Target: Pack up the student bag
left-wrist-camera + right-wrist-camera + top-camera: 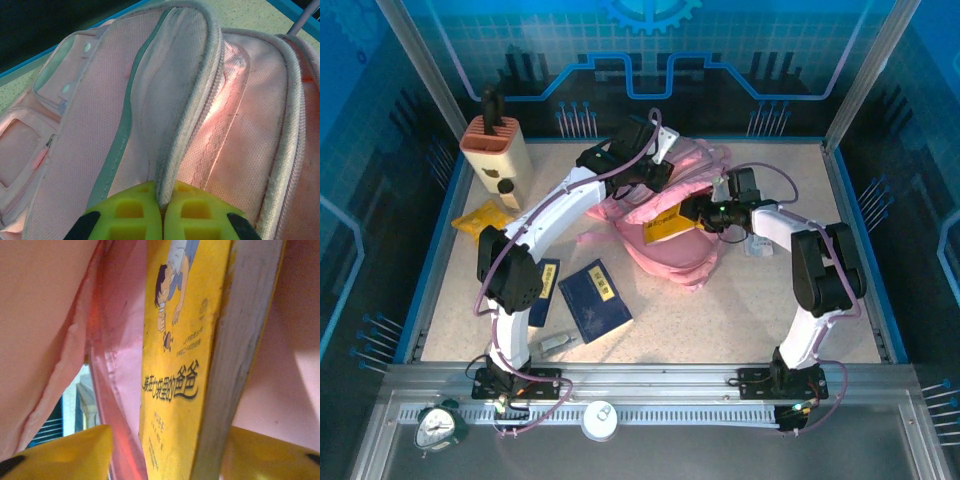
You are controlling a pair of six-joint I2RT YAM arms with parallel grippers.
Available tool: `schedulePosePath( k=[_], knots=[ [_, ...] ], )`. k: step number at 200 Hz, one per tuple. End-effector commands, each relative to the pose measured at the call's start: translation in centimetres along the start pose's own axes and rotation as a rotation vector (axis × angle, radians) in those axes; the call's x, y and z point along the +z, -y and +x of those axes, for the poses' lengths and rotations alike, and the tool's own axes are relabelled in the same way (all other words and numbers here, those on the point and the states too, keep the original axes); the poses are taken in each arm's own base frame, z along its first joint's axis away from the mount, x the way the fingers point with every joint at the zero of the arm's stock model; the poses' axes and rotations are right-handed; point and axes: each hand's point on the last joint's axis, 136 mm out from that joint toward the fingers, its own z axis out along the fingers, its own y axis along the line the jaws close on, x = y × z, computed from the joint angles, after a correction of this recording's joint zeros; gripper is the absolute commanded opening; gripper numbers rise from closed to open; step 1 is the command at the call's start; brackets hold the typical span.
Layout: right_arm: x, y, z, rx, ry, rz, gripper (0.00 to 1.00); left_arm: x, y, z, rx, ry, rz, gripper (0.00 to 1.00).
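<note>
Bag – soft, floppy pink fabric lying mid-table – looks best held by its stiffer zip rim, where the left gripper pinches it, while the right gripper releases a yellow book in its mouth.

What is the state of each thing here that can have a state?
student bag: open, one zip edge lifted
left gripper: shut on the student bag's edge
right gripper: opening around the yellow book
yellow book: closed, being released, partly inside the bag
blue book: closed, flat on the table
beige holder: upright
</note>
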Motion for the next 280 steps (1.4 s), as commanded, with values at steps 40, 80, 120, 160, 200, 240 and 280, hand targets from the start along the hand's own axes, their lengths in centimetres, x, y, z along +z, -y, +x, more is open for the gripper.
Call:
schedulePosePath(
  k=[40,80,120,160,200,240,280],
  knots=[
    [-4.4,2.2,4.2,-0.086,0.002,0.277,0.73,-4.0,0.8,-5.3,-0.007,0.206,0.013,0.00],
    [-3.4,3.3,6.8,-0.076,-0.029,0.282,0.52,-3.1,0.4,-4.8,-0.021,0.196,0.004,0.00],
    [0.5,2.4,5.9,-0.104,0.002,0.234,0.32,-2.2,0.4,-4.4,-0.037,0.170,0.006,0.00],
    [1.6,0.9,2.5,-0.184,0.086,0.205,0.31,-1.7,0.3,-3.7,-0.041,0.142,0.006,0.00],
    [-1.7,0.4,5.2,-0.222,0.053,0.225,0.44,-1.1,0.3,-1.9,-0.049,0.098,0.008,0.00],
    [-7.1,0.9,9.5,-0.241,0.014,0.329,0.57,1.0,0.1,1.0,-0.125,0.025,0.012,0.00],
    [-11.1,-0.8,11.4,-0.261,0.016,0.335,0.72,2.2,1.5,5.2,-0.158,-0.071,0.054,0.19]
  ],
)
